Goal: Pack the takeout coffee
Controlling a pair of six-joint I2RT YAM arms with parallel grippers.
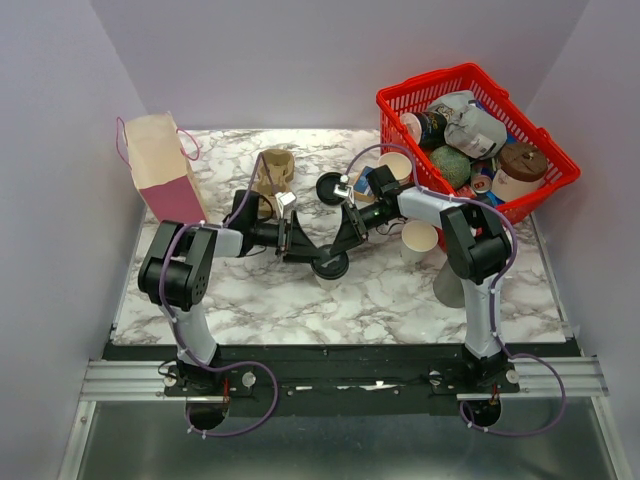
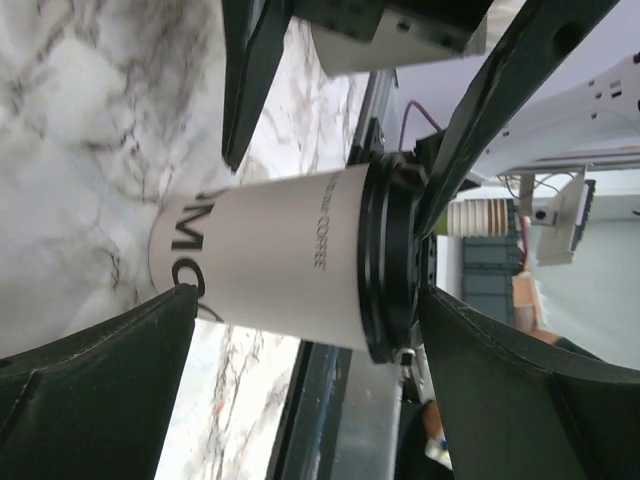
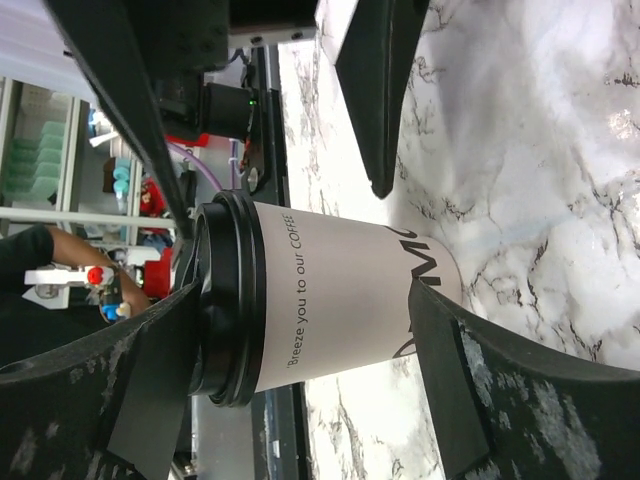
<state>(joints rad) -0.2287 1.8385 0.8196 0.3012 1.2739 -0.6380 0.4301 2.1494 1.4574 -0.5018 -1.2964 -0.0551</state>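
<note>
A: Where's the takeout coffee [image 1: 330, 266]?

B: Standing upright about mid-desk [image 1: 300, 305], base on the marble, with its black lid [image 2: 385, 255] seated on the rim. The wall reads "Breeze you to our COFFEE".

A: And the arms?

B: Both reach in over it, the left arm from the left and the right arm from the right, and they meet at the cup.

A: Left pincer [image 2: 210, 228]?

B: Jaws spread wide, at the lidded top of the cup. One finger stands by the black lid. The other overlaps the cup wall in the wrist view, so I cannot tell whether it touches.

A: Right pincer [image 3: 400, 240]?

B: Also open at the cup's lidded top. One fingertip is by the lid. For the other, contact cannot be told.

A: What else is there?

B: A red basket [image 1: 430, 78] full of items at the far right corner. A paper bag [image 1: 160, 165] stands far left, with a cardboard carrier [image 1: 272, 172] beside it. A lidless white cup [image 1: 420, 238] sits to the right of the coffee.
</note>
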